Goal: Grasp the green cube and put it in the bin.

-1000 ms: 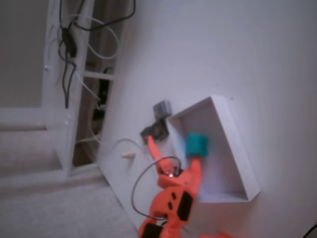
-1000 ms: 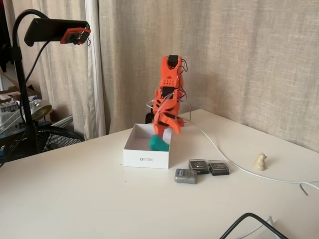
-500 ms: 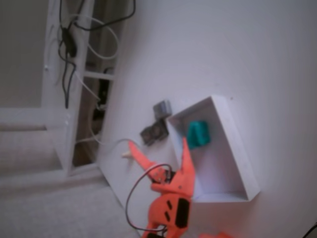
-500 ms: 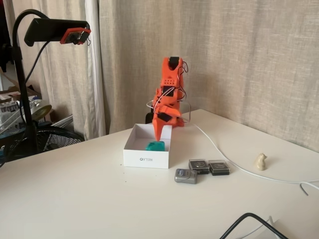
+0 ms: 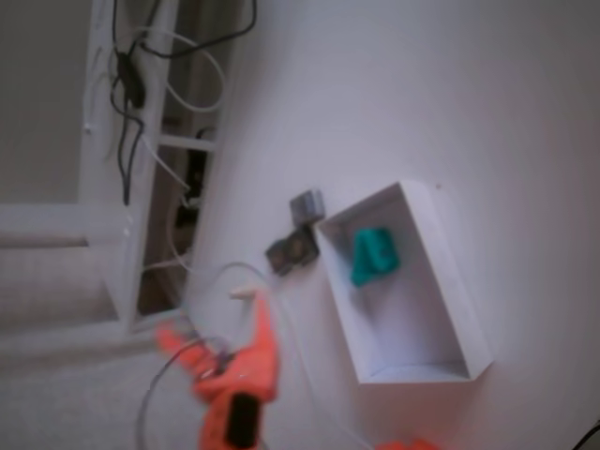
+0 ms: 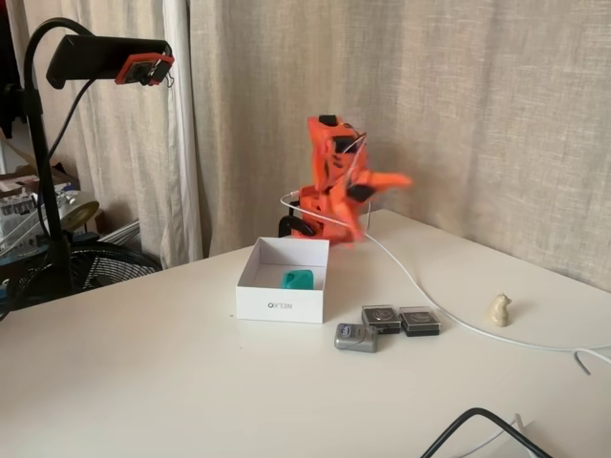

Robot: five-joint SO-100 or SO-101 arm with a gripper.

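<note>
The green cube [image 5: 373, 255] lies inside the bin [image 5: 457, 289], toward its far end, and nothing touches it. From the side, the green cube [image 6: 297, 279] shows just over the front wall of the bin [image 6: 282, 304]. My orange gripper [image 5: 214, 328] is blurred and open at the lower left, well clear of the bin. In the side view the gripper [image 6: 376, 202] is raised and swung to the right of the bin, jaws spread and empty.
A small grey block [image 6: 355, 337] and two dark square pieces [image 6: 382, 318] [image 6: 419, 321] sit beside the bin. A beige figurine [image 6: 497, 309] and a white cable [image 6: 425, 296] lie to the right. A black cable [image 6: 477, 420] lies at the front edge. A camera stand [image 6: 105, 57] is on the left.
One second ago the gripper was already open over the bin. The cube dropped into the bin, and the arm has now swung away from the bin.
</note>
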